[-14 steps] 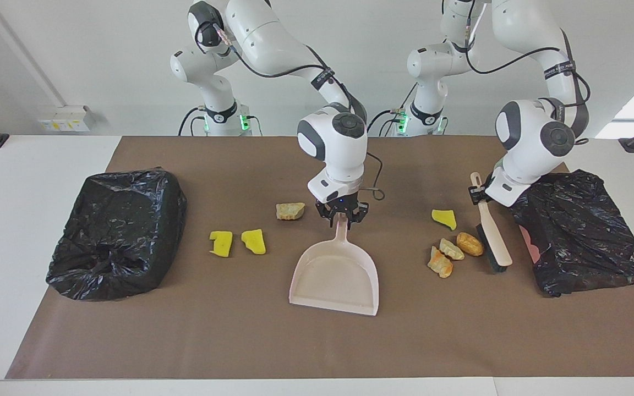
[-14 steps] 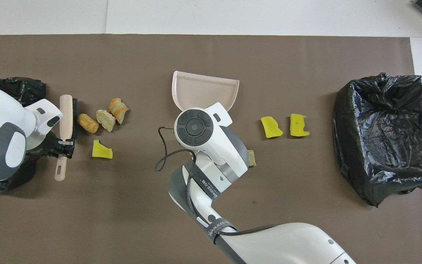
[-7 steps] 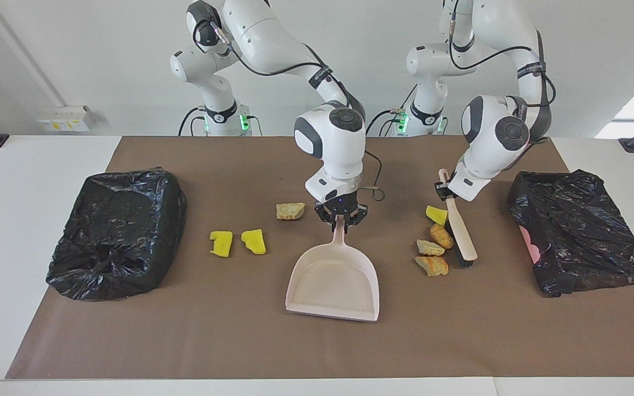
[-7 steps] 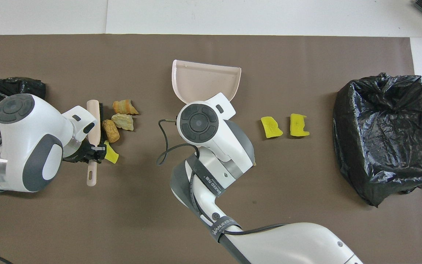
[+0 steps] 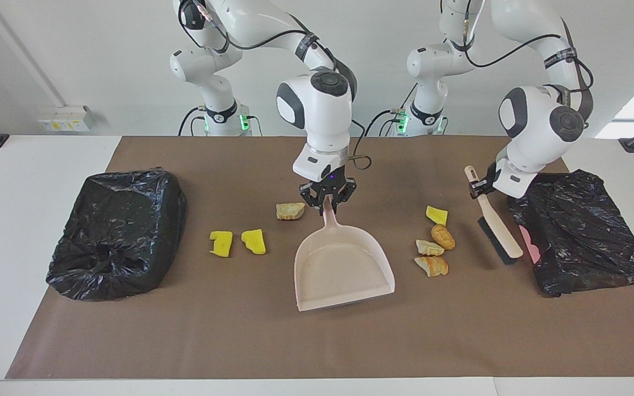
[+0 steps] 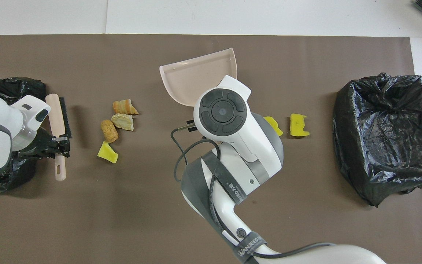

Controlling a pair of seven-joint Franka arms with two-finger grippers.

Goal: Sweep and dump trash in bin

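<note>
Seven scraps (image 5: 431, 247), two bags (image 5: 116, 234), one dustpan (image 5: 342, 269), one brush (image 5: 496, 234).

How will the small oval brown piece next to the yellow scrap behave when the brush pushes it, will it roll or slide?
The oval brown piece looks rounded like a small bread roll, so it may roll sideways rather than slide straight. It seems small and light, so the brush could flick it. It touches a tan lump, which may move along with it.

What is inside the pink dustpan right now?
Nothing that shows. The pink dustpan looks bare inside in the facing view. From overhead, the right arm covers its handle end, and all the trash in view lies on the mat.
</note>
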